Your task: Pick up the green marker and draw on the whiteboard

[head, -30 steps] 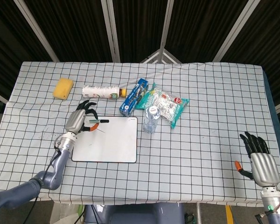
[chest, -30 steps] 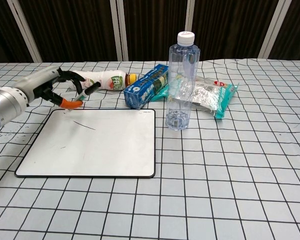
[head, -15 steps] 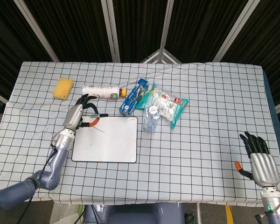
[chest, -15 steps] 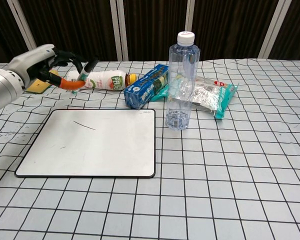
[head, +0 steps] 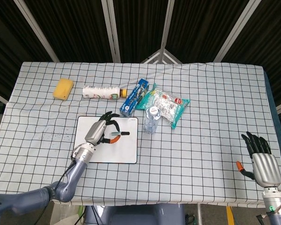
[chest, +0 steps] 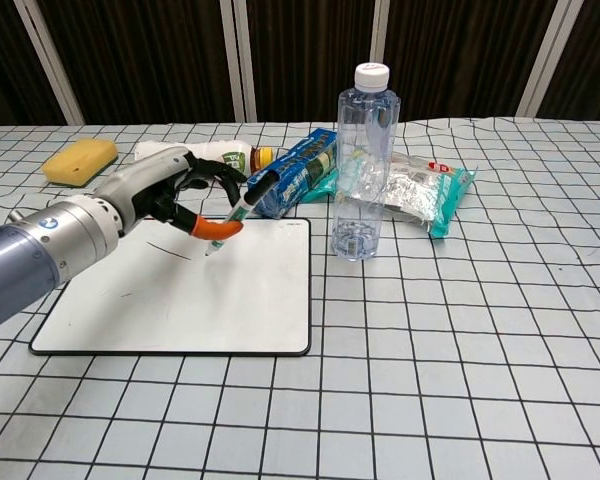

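My left hand (head: 99,131) (chest: 170,193) hovers over the right half of the whiteboard (head: 126,152) (chest: 180,300), gripping the green marker (head: 117,134) (chest: 242,205) with its tip pointing down at the board. A short dark stroke (chest: 168,251) marks the board to the left of the tip. Whether the tip touches the surface I cannot tell. My right hand (head: 261,159) is at the table's near right edge, fingers spread and holding nothing; the chest view does not show it.
A clear water bottle (chest: 364,160) (head: 151,119) stands just right of the board. Behind it lie a blue carton (chest: 292,185), a snack bag (chest: 420,192) and a white bottle on its side (head: 101,92). A yellow sponge (head: 63,88) (chest: 78,160) sits far left.
My left hand has carried the marker from beyond the board's upper left corner rightward and nearer, to above the board's right half. The right hand has stayed put.
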You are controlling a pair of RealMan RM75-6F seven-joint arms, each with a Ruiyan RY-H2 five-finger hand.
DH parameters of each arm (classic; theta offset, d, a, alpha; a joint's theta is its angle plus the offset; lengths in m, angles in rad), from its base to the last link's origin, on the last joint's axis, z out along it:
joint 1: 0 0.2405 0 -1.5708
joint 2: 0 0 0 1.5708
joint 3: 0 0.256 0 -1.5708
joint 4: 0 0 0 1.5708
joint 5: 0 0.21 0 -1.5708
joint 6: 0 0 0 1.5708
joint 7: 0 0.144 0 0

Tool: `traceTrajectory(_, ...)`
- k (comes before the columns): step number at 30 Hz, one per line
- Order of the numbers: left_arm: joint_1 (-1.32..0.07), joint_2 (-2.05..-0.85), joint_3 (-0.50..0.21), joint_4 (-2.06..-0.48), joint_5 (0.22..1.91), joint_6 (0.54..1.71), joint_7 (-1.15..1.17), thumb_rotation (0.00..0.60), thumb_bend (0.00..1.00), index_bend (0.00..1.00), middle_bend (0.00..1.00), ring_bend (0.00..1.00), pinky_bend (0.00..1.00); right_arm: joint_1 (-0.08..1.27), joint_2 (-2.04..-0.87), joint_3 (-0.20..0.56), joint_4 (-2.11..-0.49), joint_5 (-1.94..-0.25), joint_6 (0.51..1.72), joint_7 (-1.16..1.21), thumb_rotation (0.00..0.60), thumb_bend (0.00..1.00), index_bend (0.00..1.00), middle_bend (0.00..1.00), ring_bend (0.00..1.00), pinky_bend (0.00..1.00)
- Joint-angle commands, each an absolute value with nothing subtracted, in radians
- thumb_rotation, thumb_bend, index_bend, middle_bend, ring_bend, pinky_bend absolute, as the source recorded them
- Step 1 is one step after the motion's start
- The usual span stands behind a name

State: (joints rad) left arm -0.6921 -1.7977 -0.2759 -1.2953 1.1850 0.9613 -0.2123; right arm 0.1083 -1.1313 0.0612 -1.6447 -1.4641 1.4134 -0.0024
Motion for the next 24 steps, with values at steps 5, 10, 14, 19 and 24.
traceTrajectory(5, -0.695, -1.814, -0.282, -1.298, 1.151, 0.965, -0.171, 0.600, 0.51, 0.73, 0.16, 0.01, 0.05, 0.109, -1.131, 0.060, -1.644, -1.467, 1.412, -0.001, 0.600, 0.35, 0.00, 0.00, 0.00, 0.00)
traceTrajectory(10, -0.694, -1.817, -0.281, -1.299, 1.139, 0.962, -0.158, 0.600, 0.51, 0.73, 0.16, 0.01, 0.05, 0.109, -1.131, 0.059, -1.644, -1.469, 1.412, -0.002, 0.600, 0.35, 0.00, 0.00, 0.00, 0.00)
traceTrajectory(14, -0.687, -1.813, -0.275, -1.301, 1.127, 0.961, -0.146, 0.600, 0.51, 0.73, 0.16, 0.01, 0.05, 0.109, -1.131, 0.059, -1.644, -1.469, 1.413, -0.003, 0.600, 0.35, 0.00, 0.00, 0.00, 0.00)
traceTrajectory(19, -0.665, -1.790, -0.263, -1.316, 1.117, 0.969, -0.131, 0.600, 0.51, 0.73, 0.16, 0.01, 0.05, 0.109, -1.133, 0.058, -1.643, -1.471, 1.414, -0.007, 0.600, 0.35, 0.00, 0.00, 0.00, 0.00)
traceTrajectory(24, -0.632, -1.754, -0.244, -1.334, 1.113, 0.987, -0.125, 0.600, 0.51, 0.73, 0.16, 0.01, 0.05, 0.108, -1.134, 0.057, -1.645, -1.473, 1.416, -0.012, 0.600, 0.35, 0.00, 0.00, 0.00, 0.00)
